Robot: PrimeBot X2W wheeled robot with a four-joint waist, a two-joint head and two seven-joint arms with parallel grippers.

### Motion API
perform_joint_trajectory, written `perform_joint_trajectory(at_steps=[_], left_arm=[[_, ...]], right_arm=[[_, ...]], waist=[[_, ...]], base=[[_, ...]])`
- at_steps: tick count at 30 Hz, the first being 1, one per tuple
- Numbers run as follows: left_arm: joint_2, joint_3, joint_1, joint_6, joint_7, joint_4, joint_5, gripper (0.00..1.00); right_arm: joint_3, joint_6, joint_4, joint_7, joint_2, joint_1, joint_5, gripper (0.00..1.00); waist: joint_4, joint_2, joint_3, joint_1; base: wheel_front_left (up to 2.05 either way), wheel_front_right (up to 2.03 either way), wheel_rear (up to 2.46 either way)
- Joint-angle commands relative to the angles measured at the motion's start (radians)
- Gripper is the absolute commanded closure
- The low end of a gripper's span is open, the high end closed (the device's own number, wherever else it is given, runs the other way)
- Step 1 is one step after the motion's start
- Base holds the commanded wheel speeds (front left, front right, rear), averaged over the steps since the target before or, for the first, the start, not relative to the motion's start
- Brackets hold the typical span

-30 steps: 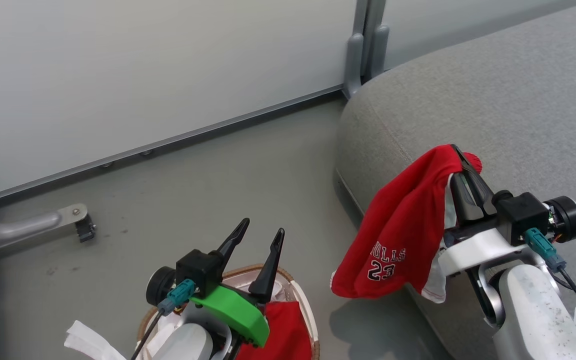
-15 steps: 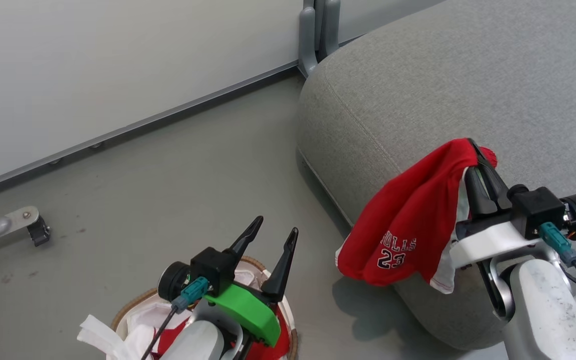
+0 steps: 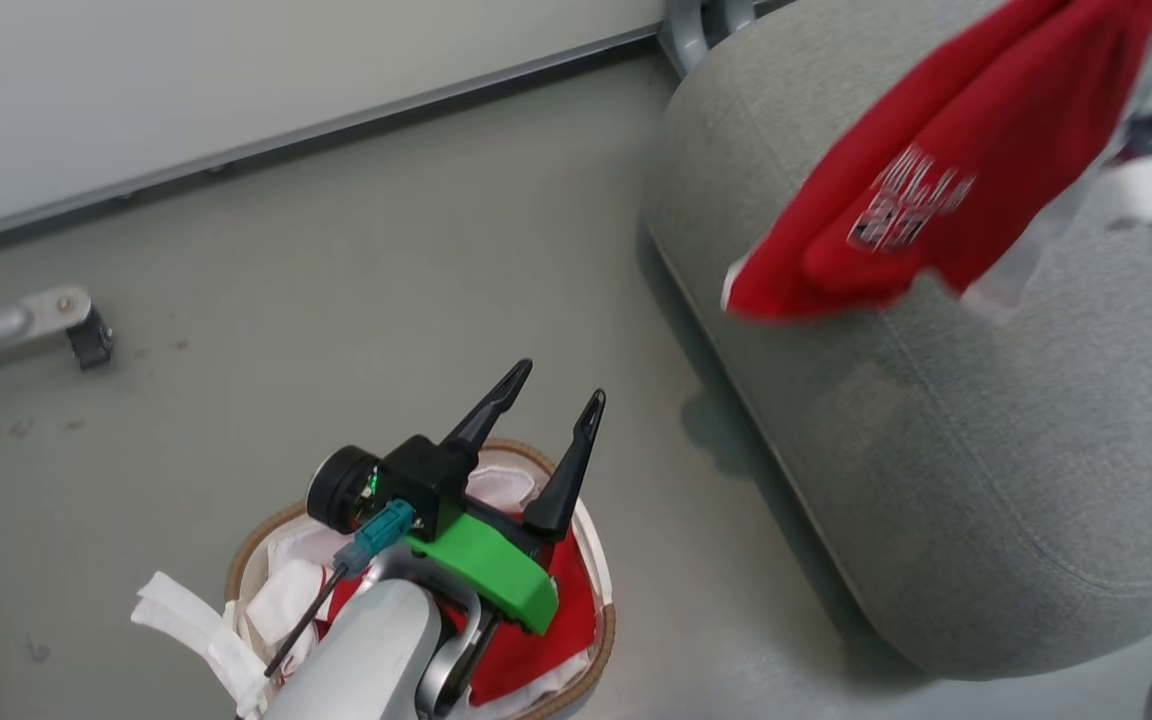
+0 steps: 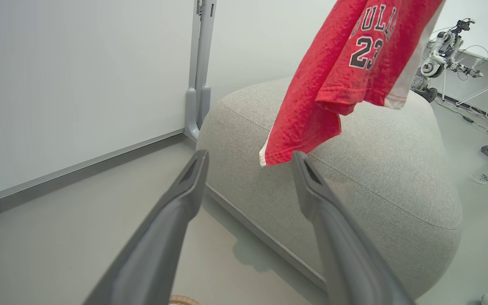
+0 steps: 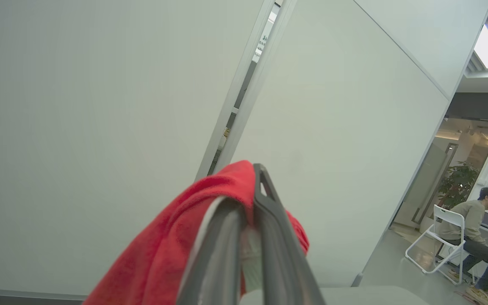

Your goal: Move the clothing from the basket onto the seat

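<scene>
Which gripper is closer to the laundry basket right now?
Left. The left gripper is open above the basket; the right gripper, shut on the red Bulls garment, is off to the side, raised over the seat.

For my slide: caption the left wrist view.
Open left gripper faces the grey seat; red BULLS 23 garment dangles above it.

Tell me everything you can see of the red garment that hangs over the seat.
The garment is red, of a knit-looking fabric, with white trim at the hems and "BULLS 23" printed on it. It hangs bunched and folded from the right gripper, whose fingers are shut on its top. Its lowest corner hangs before the grey seat's near edge; whether it touches the seat I cannot tell.
</scene>
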Motion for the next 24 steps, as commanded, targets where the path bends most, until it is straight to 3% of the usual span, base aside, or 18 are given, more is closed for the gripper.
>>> perform_joint_trajectory(at_steps=[1, 9, 15, 19, 24], left_arm=[[0.014, -0.004, -0.026, -0.004, -0.001, -0.008, 0.010, 0.00], [0.035, -0.036, -0.088, -0.004, -0.001, -0.063, 0.035, 0.00], [0.047, -0.037, -0.134, -0.004, -0.001, -0.112, 0.047, 0.00], [0.046, -0.044, -0.156, -0.004, -0.001, -0.121, 0.065, 0.00], [0.040, -0.055, -0.170, -0.004, -0.001, -0.115, 0.076, 0.00]], right_arm=[[-0.013, -0.001, 0.010, -0.005, -0.026, -0.051, -0.009, 1.00], [-0.135, -0.001, 0.097, 0.021, -0.234, -0.332, -0.033, 1.00], [-0.153, -0.001, 0.199, 0.095, -0.365, -0.463, -0.052, 1.00], [-0.178, -0.001, 0.290, 0.095, -0.400, -0.505, -0.076, 1.00], [-0.256, -0.001, 0.402, 0.065, -0.374, -0.493, -0.118, 1.00]], waist=[[0.076, -0.0001, 0.086, 0.0000], [0.168, -0.0001, 0.217, 0.0000], [0.210, -0.0001, 0.326, 0.0000], [0.224, -0.0001, 0.372, 0.0000], [0.233, -0.0001, 0.405, 0.0000]], base=[[0.00, 0.00, 0.00], [0.00, 0.00, 0.00], [0.00, 0.00, 0.00], [0.00, 0.00, 0.00], [0.00, 0.00, 0.00]])
